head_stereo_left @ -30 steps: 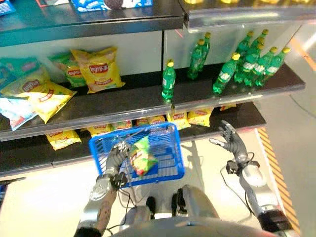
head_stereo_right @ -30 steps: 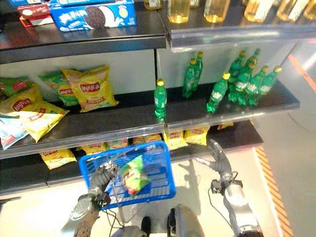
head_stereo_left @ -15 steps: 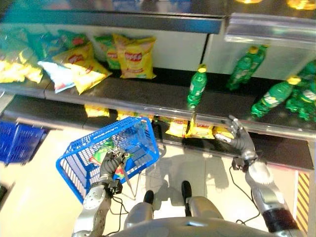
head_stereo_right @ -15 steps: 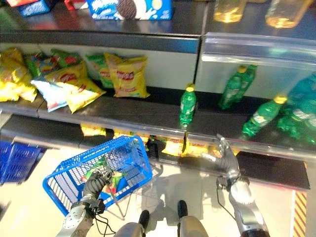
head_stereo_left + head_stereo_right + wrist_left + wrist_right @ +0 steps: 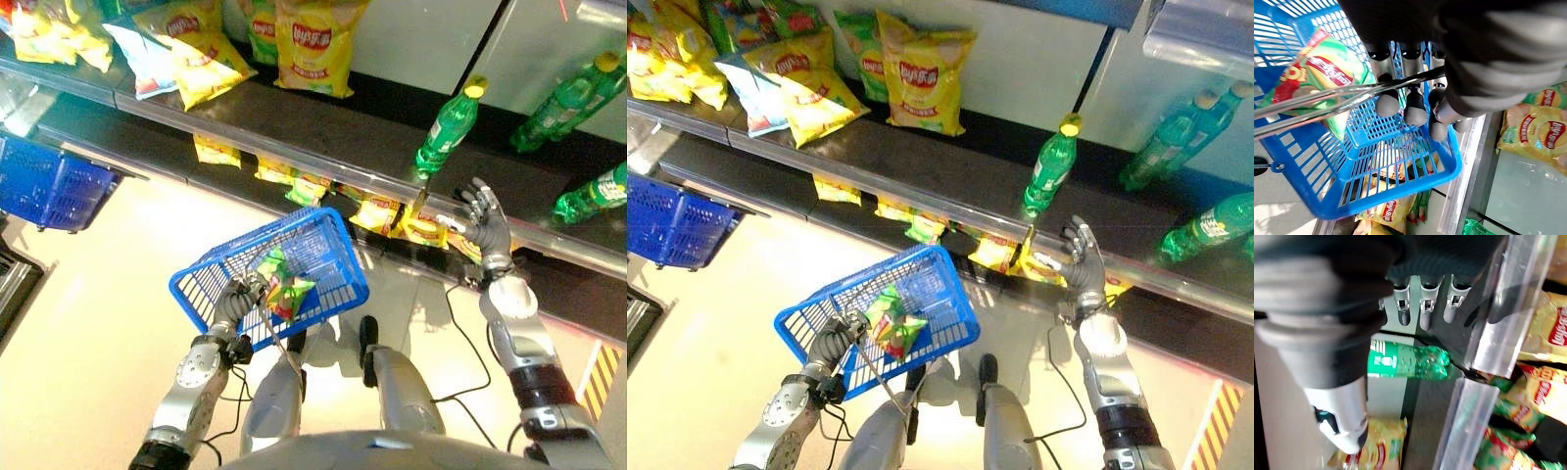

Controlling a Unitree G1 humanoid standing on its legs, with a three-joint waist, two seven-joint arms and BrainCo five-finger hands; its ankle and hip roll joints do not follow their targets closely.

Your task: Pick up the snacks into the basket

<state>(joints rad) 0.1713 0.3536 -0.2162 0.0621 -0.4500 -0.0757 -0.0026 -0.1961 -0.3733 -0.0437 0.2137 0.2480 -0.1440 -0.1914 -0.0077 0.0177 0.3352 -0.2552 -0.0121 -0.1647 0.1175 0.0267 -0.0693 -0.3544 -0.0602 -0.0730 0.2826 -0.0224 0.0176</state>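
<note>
Fingers of the left hand (image 5: 238, 300) curl round the basket's handle (image 5: 1327, 100).

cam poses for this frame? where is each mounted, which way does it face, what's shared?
Left eye: head, looking down at shelves; both arms, left hand shut on basket handle.
Right eye: same scene, slightly offset; right hand open by the shelf edge.
Left wrist: along its curled fingers into the basket, snack bag inside.
Right wrist: along straight fingers at a bottle.
Shared: basket and snack bag.

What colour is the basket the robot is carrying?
Blue; the basket shows best in the left wrist view.
</note>
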